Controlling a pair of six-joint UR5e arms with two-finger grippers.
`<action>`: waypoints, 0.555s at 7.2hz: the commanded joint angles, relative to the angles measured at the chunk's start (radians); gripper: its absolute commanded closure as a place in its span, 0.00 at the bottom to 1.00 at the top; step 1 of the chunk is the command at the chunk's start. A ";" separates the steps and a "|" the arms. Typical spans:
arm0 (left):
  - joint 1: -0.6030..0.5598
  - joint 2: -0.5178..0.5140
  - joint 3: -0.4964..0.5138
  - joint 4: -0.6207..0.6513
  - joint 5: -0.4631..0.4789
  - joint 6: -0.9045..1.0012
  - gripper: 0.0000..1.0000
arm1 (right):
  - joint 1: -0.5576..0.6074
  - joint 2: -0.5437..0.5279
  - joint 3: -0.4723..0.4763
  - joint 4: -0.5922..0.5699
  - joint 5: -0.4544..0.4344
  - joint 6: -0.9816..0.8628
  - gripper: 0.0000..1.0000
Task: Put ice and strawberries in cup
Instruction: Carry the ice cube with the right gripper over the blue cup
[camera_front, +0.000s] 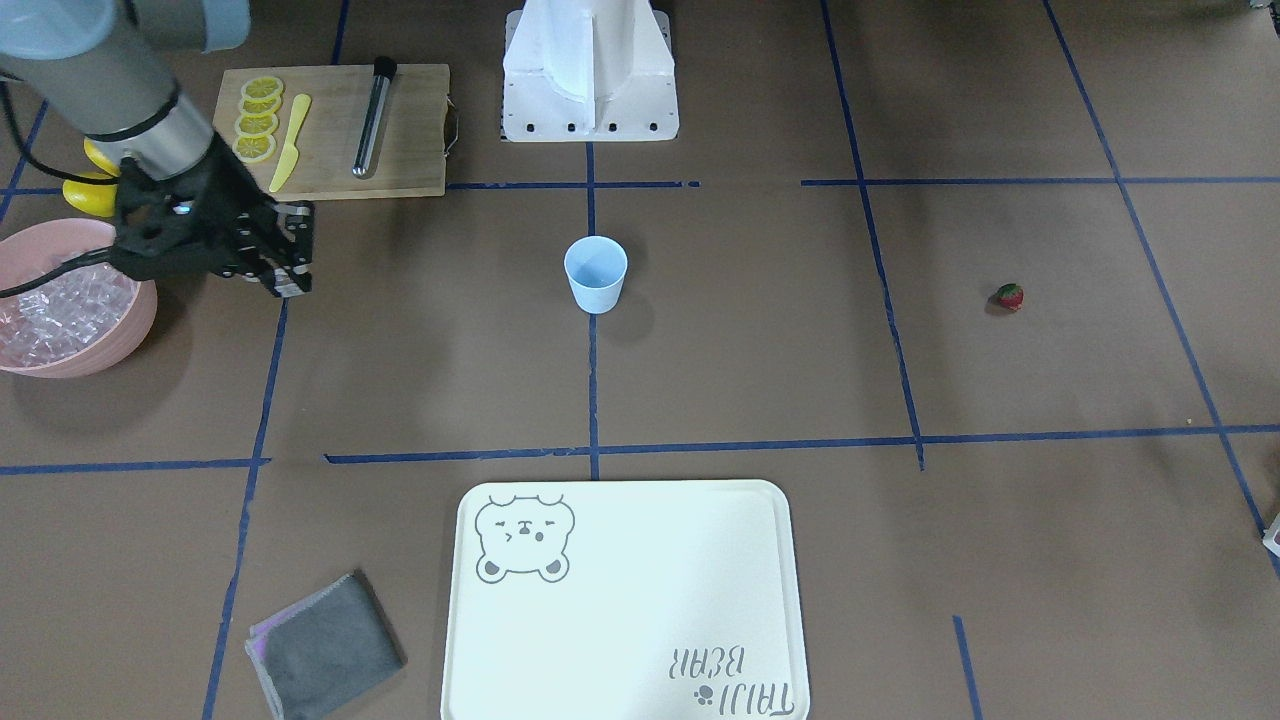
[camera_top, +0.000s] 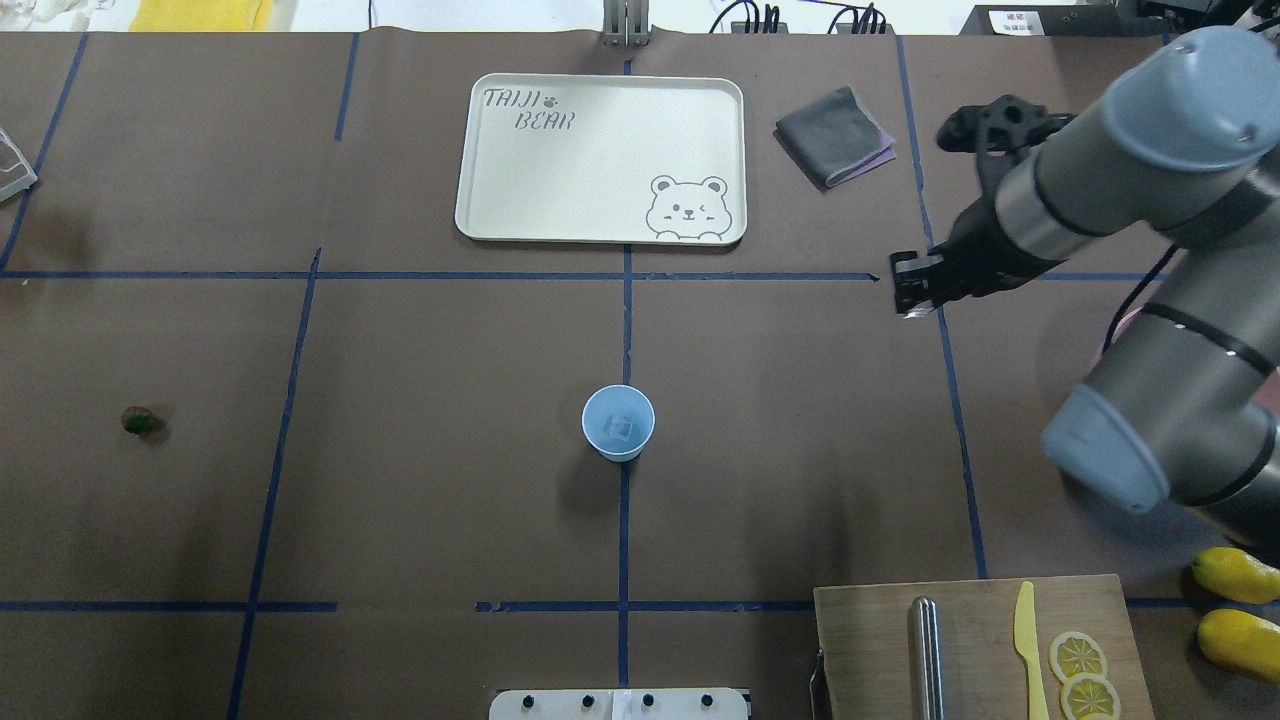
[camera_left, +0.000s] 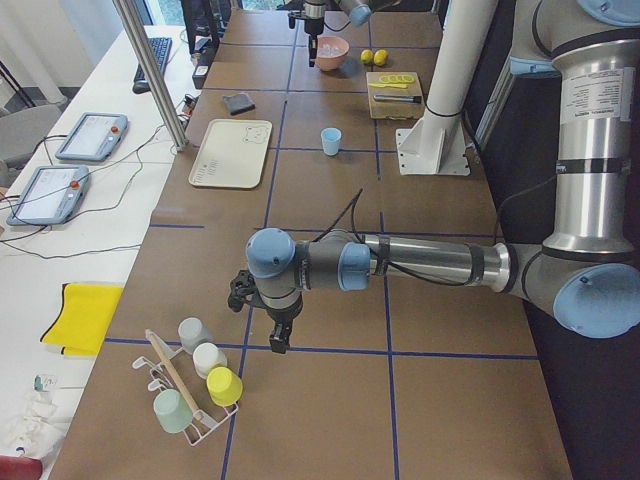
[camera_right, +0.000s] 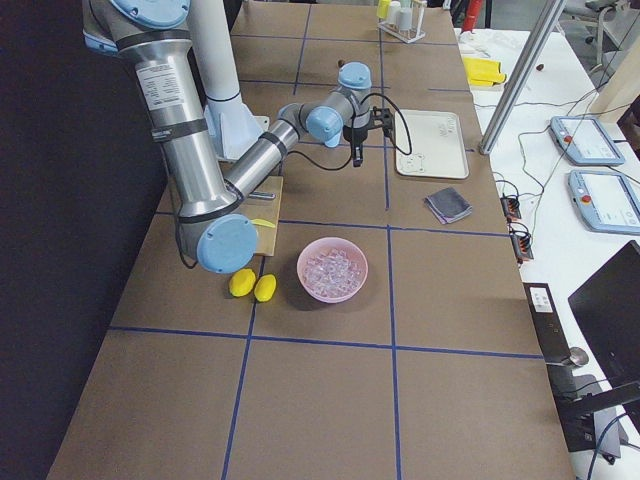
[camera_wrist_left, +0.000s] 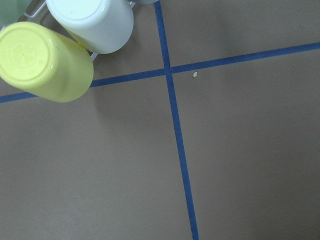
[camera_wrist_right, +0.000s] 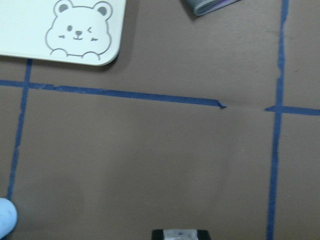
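Seemingly the step is dropping an ice cube from the right hand into the cup: travel level, centre over the rim, release low. Its fingers pinch nearly shut on a pale glint, likely that cube, above the worktop. The cup stands well to its left, the strawberry far beyond; the bowl of ice near its right. The left hand's opening I cannot tell.
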 joint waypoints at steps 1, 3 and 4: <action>0.000 0.000 0.000 0.000 -0.001 0.000 0.00 | -0.185 0.177 -0.014 -0.115 -0.152 0.163 0.92; -0.002 0.000 0.000 0.000 -0.001 0.000 0.00 | -0.286 0.306 -0.095 -0.117 -0.238 0.298 0.94; 0.000 0.000 0.000 0.000 0.000 0.000 0.00 | -0.329 0.372 -0.166 -0.115 -0.293 0.344 0.94</action>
